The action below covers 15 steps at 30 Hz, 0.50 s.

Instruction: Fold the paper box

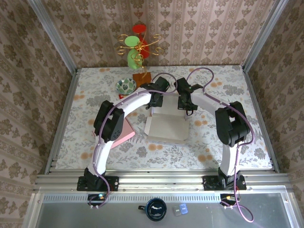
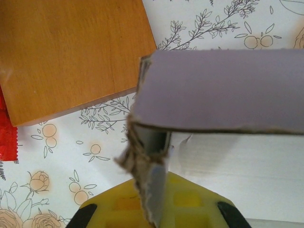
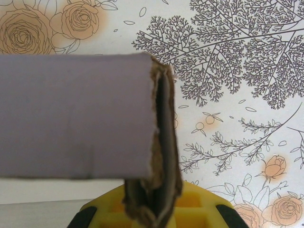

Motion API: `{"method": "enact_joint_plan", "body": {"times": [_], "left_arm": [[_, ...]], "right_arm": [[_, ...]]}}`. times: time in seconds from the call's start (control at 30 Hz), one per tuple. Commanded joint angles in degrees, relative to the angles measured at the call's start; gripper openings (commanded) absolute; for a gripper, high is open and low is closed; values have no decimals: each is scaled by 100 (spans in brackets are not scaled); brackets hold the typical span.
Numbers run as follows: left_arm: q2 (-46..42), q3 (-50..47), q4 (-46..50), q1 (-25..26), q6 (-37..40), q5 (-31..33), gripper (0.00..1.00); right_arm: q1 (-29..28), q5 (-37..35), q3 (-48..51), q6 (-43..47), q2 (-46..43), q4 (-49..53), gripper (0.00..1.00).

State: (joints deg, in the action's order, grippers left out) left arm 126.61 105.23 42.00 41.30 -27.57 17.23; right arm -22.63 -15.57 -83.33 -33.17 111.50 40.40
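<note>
Currently gripping the paper box (image 1: pixel 166 127) by its far wall, one corner per hand. Sits at mid-surface (image 1: pixel 85 95), between the two arms, open side up, near edge toward the bases.

At the left hand (image 2: pixel 153 202): shut tight on the frayed left corner, layered card pinched edgewise between the jaws. Grey-lilac wall panel (image 2: pixel 223 90) running off to the right, above the white box floor.

At the right hand (image 3: pixel 156 202): likewise shut, on the doubled card of the right corner, same panel running off to the left.

Appears to pinch both ends at once so as to hold the folded-over wall doubled and upright for setting the crease. Judged a mid-task step; cannot tell from the top view whether the side walls stand.

Wooden block (image 2: pixel 71 52) just beside the left corner, on the far side; cannot tell whether touching.

Risks tearing at the corners, both ragged.
</note>
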Motion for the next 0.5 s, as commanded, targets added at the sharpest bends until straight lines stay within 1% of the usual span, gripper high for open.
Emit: {"method": "enact_joint_plan", "body": {"times": [0.0, 0.13, 0.23, 0.33, 0.47], "left_arm": [[220, 57, 617, -77, -111, 465, 0], [277, 183, 700, -24, -16, 514, 0], [197, 78, 555, -27, 24, 338, 0], [32, -198, 273, -114, 28, 41, 13], [-13, -302, 195, -189, 93, -236, 22]], "right_arm": [[-4, 259, 98, -1, 410, 190, 0], [-4, 318, 37, -3, 486, 241, 0], [-9, 309, 21, -21, 496, 263, 0], [-2, 305, 8, -32, 508, 267, 0], [3, 314, -19, -42, 524, 287, 0]]}}
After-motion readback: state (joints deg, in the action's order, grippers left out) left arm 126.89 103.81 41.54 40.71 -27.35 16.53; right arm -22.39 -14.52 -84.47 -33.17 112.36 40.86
